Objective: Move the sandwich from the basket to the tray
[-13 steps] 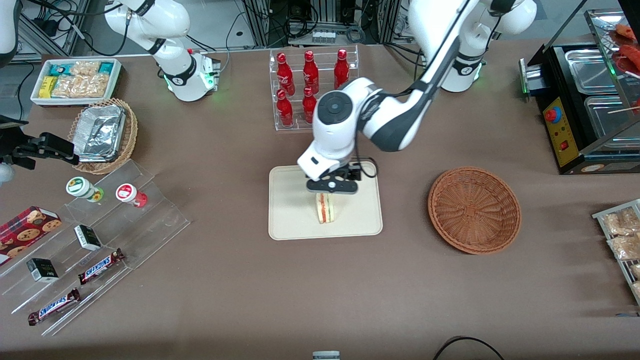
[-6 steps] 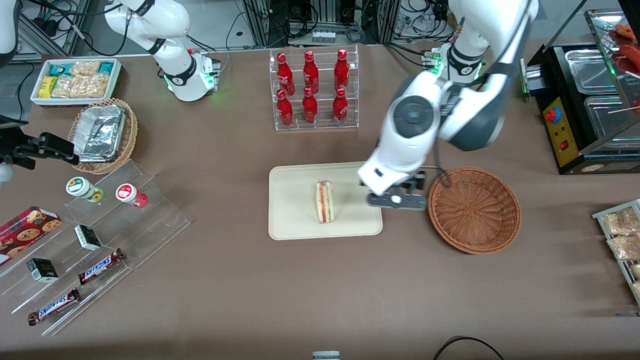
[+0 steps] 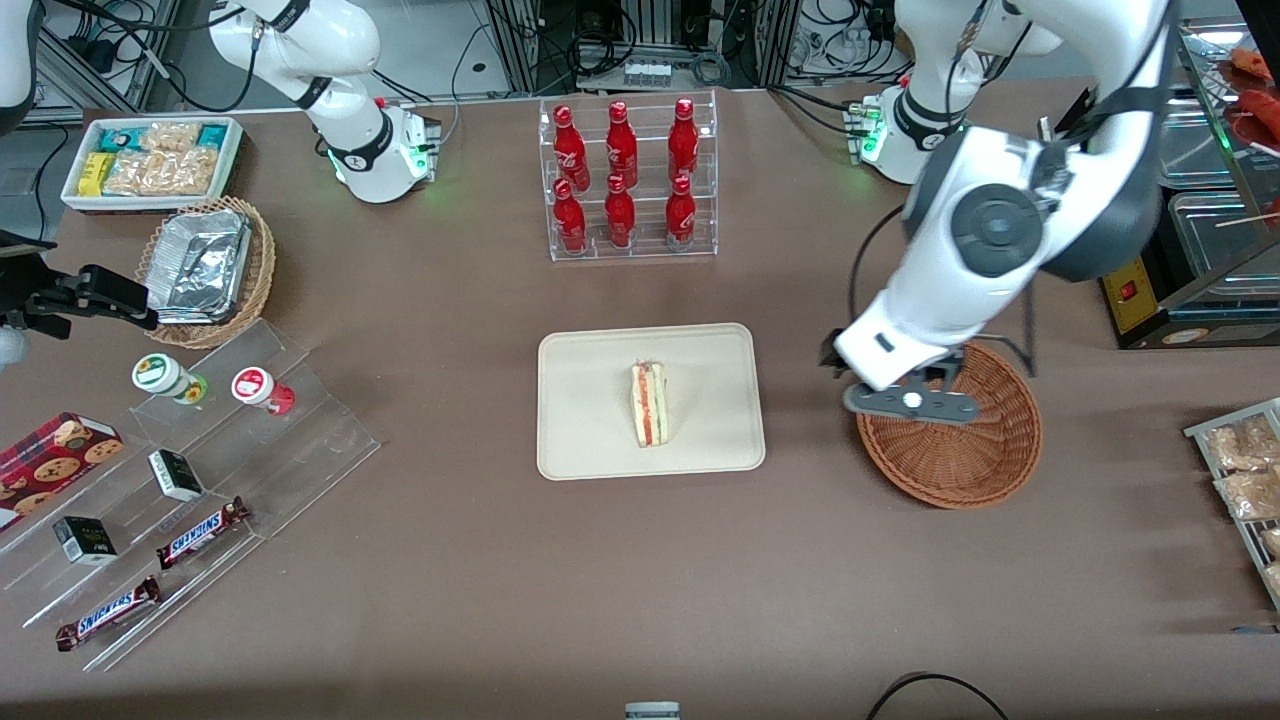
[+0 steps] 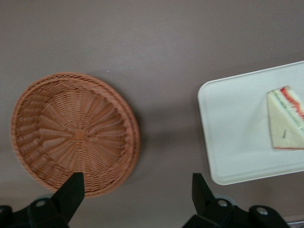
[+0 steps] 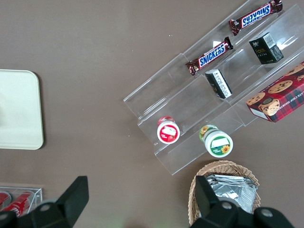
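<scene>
Brown surface holds a tray bearing the sandwich, well apart from the gripper, its fingers spread empty above the basket.

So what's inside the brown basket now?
Nothing shows inside the basket: only its woven bottom. In the front view the gripper hovers over its rim, fingers open and holding nothing, covering a part there. The sandwich lies on the tray.

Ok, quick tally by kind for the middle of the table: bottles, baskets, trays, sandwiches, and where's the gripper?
Red bottles: 6, in the clear rack
Reddish-brown basket: 1
Tray: 1
Sandwich: 1, on the tray
Total: 9
Gripper: open, holding nothing, above the basket's rim nearest the tray.
</scene>
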Available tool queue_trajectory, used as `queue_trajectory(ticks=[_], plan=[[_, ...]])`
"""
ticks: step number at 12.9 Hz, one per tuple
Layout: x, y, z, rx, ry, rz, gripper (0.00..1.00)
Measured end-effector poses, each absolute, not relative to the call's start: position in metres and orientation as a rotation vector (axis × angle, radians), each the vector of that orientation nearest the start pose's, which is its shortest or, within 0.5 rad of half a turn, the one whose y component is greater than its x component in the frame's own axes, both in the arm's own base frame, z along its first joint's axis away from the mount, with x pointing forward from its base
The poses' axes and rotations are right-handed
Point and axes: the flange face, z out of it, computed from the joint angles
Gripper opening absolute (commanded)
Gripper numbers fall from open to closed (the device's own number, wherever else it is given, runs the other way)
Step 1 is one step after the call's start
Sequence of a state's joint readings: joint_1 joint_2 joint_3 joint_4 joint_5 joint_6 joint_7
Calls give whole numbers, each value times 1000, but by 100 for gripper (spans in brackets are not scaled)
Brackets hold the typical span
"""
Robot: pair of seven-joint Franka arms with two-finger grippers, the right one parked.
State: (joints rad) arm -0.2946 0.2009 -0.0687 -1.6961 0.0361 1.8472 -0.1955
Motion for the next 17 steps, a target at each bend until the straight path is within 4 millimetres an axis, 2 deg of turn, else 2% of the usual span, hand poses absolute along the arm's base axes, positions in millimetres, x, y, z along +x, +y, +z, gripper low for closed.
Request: queue_trajectory(ticks=[3, 9, 12, 15, 17], plan=[[564, -178, 479, -3093, 248, 80, 100], [519, -144, 521, -3057, 250, 223, 100], [508, -120, 540, -3050, 265, 261, 100], [499, -94, 560, -3054, 198, 258, 100], [503, -74, 580, -3067, 145, 213, 100]])
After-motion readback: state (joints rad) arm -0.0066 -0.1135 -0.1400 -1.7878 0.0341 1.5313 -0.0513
